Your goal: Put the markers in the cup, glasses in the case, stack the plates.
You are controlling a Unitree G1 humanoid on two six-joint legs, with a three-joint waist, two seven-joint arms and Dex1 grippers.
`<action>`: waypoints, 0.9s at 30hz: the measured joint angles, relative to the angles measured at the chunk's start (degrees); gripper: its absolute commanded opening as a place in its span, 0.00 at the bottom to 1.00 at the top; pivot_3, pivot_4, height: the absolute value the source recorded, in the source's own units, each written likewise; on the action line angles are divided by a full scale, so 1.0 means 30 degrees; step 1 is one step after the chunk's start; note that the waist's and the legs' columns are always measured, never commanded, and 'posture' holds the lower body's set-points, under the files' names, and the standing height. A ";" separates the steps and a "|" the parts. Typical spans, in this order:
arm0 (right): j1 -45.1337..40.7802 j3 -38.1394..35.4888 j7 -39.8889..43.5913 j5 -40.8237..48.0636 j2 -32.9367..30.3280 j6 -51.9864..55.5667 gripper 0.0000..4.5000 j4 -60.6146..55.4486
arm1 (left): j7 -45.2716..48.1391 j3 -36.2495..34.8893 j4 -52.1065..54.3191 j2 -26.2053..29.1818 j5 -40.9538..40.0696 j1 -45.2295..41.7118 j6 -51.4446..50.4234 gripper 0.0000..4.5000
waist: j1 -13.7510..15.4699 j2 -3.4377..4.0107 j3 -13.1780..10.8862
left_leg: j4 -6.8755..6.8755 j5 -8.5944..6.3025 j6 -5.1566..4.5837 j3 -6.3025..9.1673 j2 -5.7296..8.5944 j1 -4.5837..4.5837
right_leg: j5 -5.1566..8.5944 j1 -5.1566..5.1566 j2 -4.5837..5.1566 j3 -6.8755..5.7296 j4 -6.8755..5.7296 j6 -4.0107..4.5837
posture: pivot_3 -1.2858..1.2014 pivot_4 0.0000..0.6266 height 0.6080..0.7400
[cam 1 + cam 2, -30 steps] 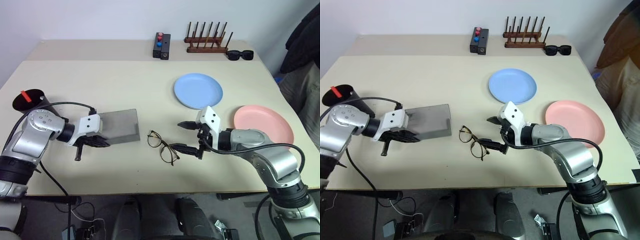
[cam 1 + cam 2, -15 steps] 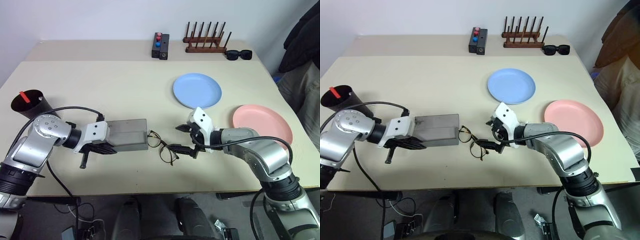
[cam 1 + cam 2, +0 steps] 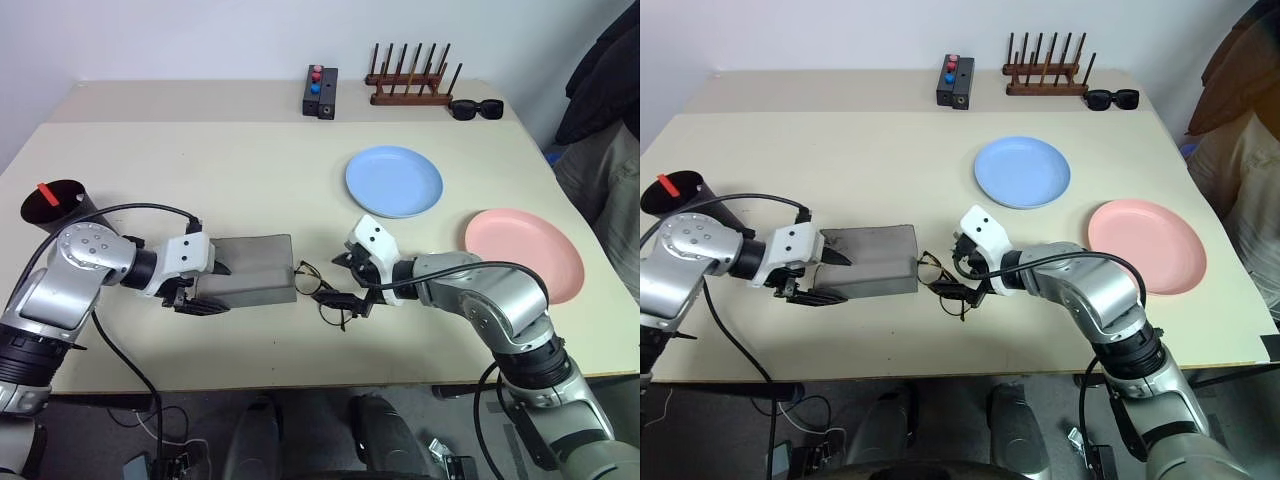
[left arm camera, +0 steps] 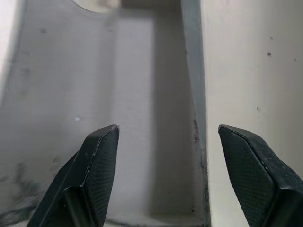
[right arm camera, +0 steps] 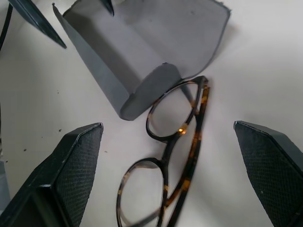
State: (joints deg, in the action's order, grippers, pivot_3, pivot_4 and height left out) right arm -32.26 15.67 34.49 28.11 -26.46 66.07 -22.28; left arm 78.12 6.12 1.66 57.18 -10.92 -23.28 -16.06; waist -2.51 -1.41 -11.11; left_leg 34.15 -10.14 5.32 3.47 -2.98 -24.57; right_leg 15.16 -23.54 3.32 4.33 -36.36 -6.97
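Observation:
The grey case (image 3: 252, 282) lies on the table with its right end touching the glasses (image 3: 325, 291). My left gripper (image 3: 214, 288) is open at the case's left end, one finger (image 4: 100, 170) over the case (image 4: 94, 85), the other beside it over the table. My right gripper (image 3: 346, 282) is open and hangs just over the glasses (image 5: 196, 127), a finger on each side, holding nothing. At the far left stands the black cup (image 3: 58, 208) with a red-capped marker (image 3: 46, 190) sticking out. The blue plate (image 3: 394, 181) and pink plate (image 3: 523, 254) lie apart on the right.
Along the table's back edge are a black box with red and blue buttons (image 3: 323, 91), a wooden peg rack (image 3: 413, 86) and black sunglasses (image 3: 480, 108). Dark clothing hangs at the right edge (image 3: 605, 70).
The left gripper, shut before, has opened. The case has slid right until it touches the glasses. My right gripper has moved left and now sits over the glasses.

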 measured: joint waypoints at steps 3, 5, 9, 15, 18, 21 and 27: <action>-0.0068 0.0140 -0.0431 -0.0157 0.0101 0.0397 1.00 0.0076 | -0.0422 -0.1192 0.0557 0.0014 -0.0881 0.0274 -0.0740 0.75 | 0.0020 -0.0001 0.0000 | 0.0000 0.0000 0.0000 0.0000 0.0000 -0.0001 | 0.0000 0.0002 0.0000 -0.0002 0.0000 0.0000 | 0.52 0.24 1.00; -0.0087 0.0262 -0.0629 -0.0280 0.0129 0.0631 1.00 0.0126 | -0.0626 -0.1869 0.1087 0.0103 -0.1303 0.0642 -0.1055 0.75 | 0.0000 0.0000 0.0000 | 0.0000 0.0000 0.0000 -0.0001 0.0000 0.0000 | 0.0000 0.0001 0.0001 0.0000 0.0000 0.0000 | 0.52 0.24 1.00; -0.0091 0.0297 -0.1110 -0.0425 0.0185 0.1068 0.88 0.0497 | -0.0965 -0.2466 0.2478 0.0331 -0.1661 0.2183 -0.1419 0.77 | -0.0013 0.0001 0.0000 | -0.0005 0.0000 0.0000 -0.0001 -0.0002 0.0002 | -0.0001 -0.0008 0.0000 0.0001 -0.0005 0.0001 | 0.52 0.24 1.00; -0.0095 0.0296 -0.1489 -0.0711 0.0210 0.1268 0.22 0.0778 | -0.1585 -0.2474 0.4289 0.0363 -0.2026 0.3629 -0.1987 0.77 | -0.0001 0.0000 0.0000 | -0.0003 -0.0001 0.0000 -0.0001 -0.0002 0.0002 | 0.0000 -0.0005 0.0000 0.0002 -0.0005 0.0002 | 0.52 0.24 1.00; -0.0148 0.0304 -0.1641 -0.0878 0.0169 0.1288 0.01 0.0779 | -0.1981 -0.2474 0.4838 0.0302 -0.2333 0.3838 -0.2313 0.77 | 0.0007 -0.0001 0.0001 | -0.0001 -0.0001 0.0000 -0.0002 -0.0002 0.0002 | 0.0000 -0.0004 0.0001 0.0003 -0.0005 0.0002 | 0.52 0.24 1.00; -0.0220 0.0394 -0.1644 -0.1148 0.0030 0.1174 0.01 0.0781 | -0.2244 -0.2474 0.5082 0.0300 -0.2477 0.3844 -0.2446 0.77 | -0.0009 0.0000 0.0001 | -0.0002 -0.0001 0.0000 -0.0002 -0.0002 0.0006 | -0.0001 -0.0005 0.0000 0.0003 -0.0005 0.0003 | 0.52 0.24 1.00; -0.0567 0.0863 -0.1393 -0.1803 -0.0582 0.0591 0.01 0.0816 | -0.2592 -0.2474 0.5108 0.0300 -0.2788 0.3887 -0.2485 0.77 | 0.0006 0.0001 0.0002 | -0.0001 0.0000 0.0000 -0.0003 -0.0001 0.0006 | 0.0000 -0.0005 0.0001 0.0003 -0.0004 0.0004 | 0.52 0.24 1.00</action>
State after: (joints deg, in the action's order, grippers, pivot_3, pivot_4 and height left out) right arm -33.96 18.26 30.31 22.70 -28.21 67.84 -19.83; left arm 70.34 -1.31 16.99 58.08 -19.29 -11.62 -23.52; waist -2.49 -1.41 -11.11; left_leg 34.15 -10.14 5.32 3.46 -2.99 -24.55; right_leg 15.16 -23.56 3.32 4.34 -36.38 -6.96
